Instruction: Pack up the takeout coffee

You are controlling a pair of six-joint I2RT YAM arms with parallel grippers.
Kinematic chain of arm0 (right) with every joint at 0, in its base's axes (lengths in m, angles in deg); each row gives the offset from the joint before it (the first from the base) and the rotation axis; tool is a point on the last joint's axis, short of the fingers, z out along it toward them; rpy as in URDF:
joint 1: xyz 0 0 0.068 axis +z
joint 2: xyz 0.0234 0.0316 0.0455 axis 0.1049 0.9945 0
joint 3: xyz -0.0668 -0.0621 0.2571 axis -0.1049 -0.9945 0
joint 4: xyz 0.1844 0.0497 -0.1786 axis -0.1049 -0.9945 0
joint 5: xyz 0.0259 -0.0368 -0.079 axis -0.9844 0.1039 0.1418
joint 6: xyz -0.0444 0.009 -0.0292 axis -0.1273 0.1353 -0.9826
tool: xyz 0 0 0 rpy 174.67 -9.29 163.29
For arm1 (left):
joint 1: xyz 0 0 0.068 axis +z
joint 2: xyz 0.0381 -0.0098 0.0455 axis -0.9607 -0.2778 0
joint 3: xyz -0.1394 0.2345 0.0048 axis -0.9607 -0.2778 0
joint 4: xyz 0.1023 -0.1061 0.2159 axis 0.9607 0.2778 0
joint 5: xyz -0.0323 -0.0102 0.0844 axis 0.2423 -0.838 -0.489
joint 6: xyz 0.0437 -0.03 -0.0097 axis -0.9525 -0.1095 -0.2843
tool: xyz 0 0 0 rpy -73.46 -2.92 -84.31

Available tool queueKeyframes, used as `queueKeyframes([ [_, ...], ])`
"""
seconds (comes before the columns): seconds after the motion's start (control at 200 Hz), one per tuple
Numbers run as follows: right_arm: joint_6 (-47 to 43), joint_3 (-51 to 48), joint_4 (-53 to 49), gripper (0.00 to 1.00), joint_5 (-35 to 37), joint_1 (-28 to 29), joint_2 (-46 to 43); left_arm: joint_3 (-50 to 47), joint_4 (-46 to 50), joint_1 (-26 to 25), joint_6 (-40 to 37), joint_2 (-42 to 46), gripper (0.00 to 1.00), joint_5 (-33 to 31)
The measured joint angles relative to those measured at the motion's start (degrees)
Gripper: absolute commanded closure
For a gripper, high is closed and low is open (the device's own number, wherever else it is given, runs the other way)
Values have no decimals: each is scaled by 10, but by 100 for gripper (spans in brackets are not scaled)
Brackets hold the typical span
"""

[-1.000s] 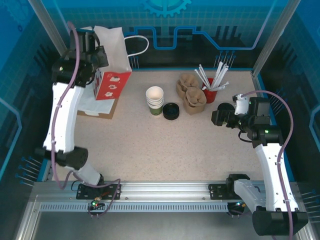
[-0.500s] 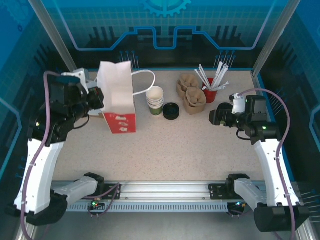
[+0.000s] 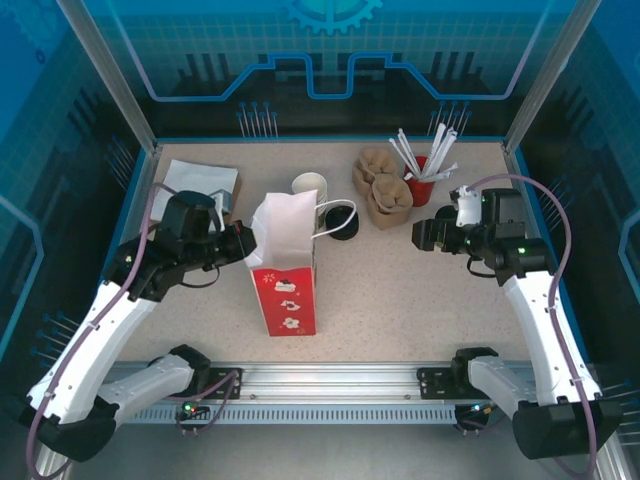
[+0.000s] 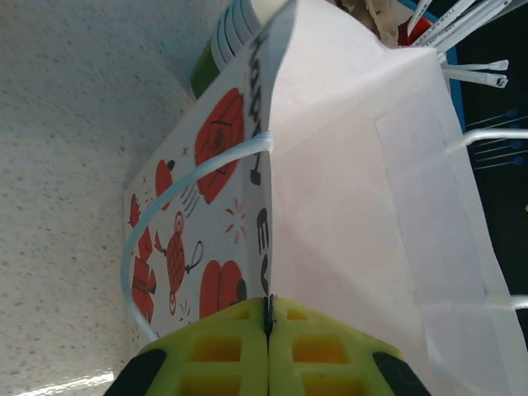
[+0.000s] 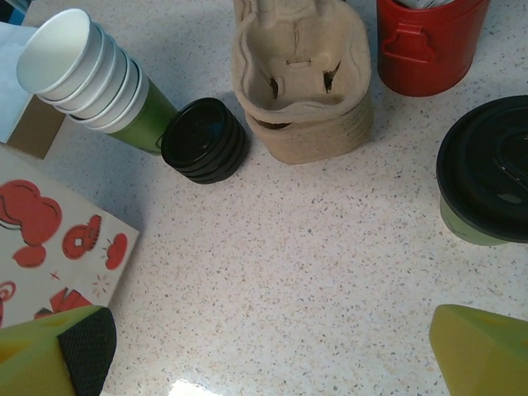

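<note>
Yellow-green fingers (image 4: pixel 346 330) of the left gripper (image 4: pixel 268 318) clench tight on the rim of the red-printed white paper bag (image 4: pixel 355 165), which stands upright; the right gripper (image 5: pixel 268 363) hangs spread wide, nothing between its fingers; just beyond its right-hand finger sits the takeout coffee (image 5: pixel 487 177), black lid on; farther ahead, stacked black lids (image 5: pixel 204 140), pulp cup carriers (image 5: pixel 301 82), stacked paper cups (image 5: pixel 91 78), red straw cup (image 5: pixel 429 41).
</note>
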State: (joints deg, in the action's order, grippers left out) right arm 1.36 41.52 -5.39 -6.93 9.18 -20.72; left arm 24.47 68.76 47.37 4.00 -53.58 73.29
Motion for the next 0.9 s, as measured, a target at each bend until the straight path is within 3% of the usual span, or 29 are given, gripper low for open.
queueKeyframes([
  [0.23,-7,0,4,1,15,24,29,-23,-59,-26,21,-1,100,-1],
  [0.44,-28,16,7,8,41,68,90,-64,-98,-37,40,-1,100,-3],
  [0.53,-41,33,9,12,50,83,118,-83,-111,-38,45,-1,95,-5],
  [0.83,-77,72,28,16,66,108,193,-101,-135,-50,61,-2,60,-5],
  [0.901,-86,84,29,17,73,114,210,-101,-135,-52,59,-2,45,-6],
])
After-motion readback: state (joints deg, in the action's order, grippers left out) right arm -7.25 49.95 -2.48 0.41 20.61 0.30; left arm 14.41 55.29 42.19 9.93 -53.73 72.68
